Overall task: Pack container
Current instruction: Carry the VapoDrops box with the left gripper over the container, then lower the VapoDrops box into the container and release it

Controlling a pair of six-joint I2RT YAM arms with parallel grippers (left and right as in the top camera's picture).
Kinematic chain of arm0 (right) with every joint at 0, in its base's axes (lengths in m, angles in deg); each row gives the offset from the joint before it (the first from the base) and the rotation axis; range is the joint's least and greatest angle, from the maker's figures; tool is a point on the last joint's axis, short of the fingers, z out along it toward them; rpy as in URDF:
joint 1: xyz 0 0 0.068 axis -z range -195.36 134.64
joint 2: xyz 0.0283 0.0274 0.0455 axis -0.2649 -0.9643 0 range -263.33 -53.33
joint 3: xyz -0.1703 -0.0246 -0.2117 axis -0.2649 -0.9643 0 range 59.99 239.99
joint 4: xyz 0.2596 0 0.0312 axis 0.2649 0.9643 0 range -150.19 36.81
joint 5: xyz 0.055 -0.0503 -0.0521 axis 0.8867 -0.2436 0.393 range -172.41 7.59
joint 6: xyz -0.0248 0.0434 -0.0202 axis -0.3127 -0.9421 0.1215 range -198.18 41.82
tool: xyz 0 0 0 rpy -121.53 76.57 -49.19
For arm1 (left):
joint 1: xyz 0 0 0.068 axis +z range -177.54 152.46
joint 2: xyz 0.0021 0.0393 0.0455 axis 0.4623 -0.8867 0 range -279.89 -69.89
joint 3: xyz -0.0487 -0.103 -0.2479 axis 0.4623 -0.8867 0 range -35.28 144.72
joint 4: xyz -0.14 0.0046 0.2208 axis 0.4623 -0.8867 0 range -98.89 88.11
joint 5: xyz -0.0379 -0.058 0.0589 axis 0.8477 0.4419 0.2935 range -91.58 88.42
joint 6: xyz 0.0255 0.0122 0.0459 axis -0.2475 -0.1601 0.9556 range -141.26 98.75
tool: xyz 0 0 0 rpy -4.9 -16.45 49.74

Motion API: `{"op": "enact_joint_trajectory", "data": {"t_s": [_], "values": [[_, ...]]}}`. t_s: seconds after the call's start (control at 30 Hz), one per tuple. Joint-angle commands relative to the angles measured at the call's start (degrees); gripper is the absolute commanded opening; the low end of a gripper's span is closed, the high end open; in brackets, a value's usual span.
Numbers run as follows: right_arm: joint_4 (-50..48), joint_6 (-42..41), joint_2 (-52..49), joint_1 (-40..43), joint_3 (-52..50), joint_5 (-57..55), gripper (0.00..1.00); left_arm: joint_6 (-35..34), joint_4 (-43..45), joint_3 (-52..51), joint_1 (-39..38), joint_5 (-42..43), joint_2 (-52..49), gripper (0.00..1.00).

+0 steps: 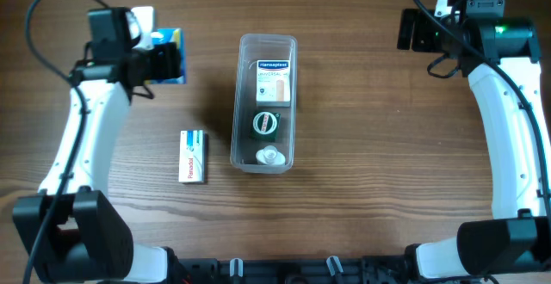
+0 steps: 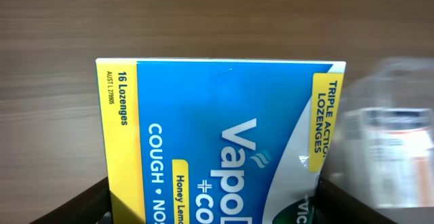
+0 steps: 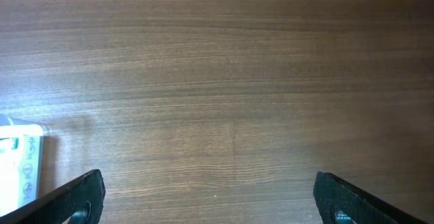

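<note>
The container (image 1: 243, 103) is a clear long tub standing mid-table. It holds a white-and-blue Hansaplast box (image 1: 274, 79), a dark round item (image 1: 265, 123) and a small white item (image 1: 270, 157). My left gripper (image 1: 164, 60) is at the far left and is open. Its fingers straddle a blue-and-yellow lozenge box (image 1: 175, 47), which fills the left wrist view (image 2: 217, 142). My right gripper (image 1: 415, 30) is open and empty at the far right, over bare wood (image 3: 209, 197). A white Panadol box (image 1: 193, 156) lies flat to the left of the container.
A blurred clear-and-white object (image 2: 390, 136) sits just right of the lozenge box; in the overhead view it shows as the clear tub to the right of the left gripper. A white printed edge (image 3: 19, 170) shows at the left of the right wrist view.
</note>
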Motion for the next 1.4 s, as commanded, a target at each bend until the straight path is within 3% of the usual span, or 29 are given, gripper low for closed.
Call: {"op": "enact_joint_trajectory", "data": {"t_s": [0.0, 0.2, 0.37, 0.53, 0.7, 1.37], "values": [[-0.2, -1.0, 0.5, 0.0, 0.7, -0.4, 1.00, -8.0, 0.3, 3.0, -6.4, 0.9, 1.6, 0.76], [-0.2, -1.0, 0.5, 0.0, 0.7, -0.4, 1.00, -9.4, 0.4, 7.2, -17.5, 0.9, 1.6, 0.66], [-0.2, -1.0, 0.5, 0.0, 0.7, -0.4, 1.00, -9.7, 1.6, 7.3, -23.9, -1.6, 1.6, 0.64], [-0.2, -1.0, 0.5, 0.0, 0.7, -0.4, 1.00, -16.4, 1.9, 7.3, -28.6, -9.5, 1.4, 0.69], [-0.2, -1.0, 0.5, 0.0, 0.7, -0.4, 1.00, -21.5, 2.0, 7.3, -29.8, -12.4, 0.9, 0.71], [-0.2, -1.0, 0.5, 0.0, 0.7, -0.4, 1.00, -21.5, 3.6, 7.3, -29.8, -12.6, -7.6, 0.72]]}}
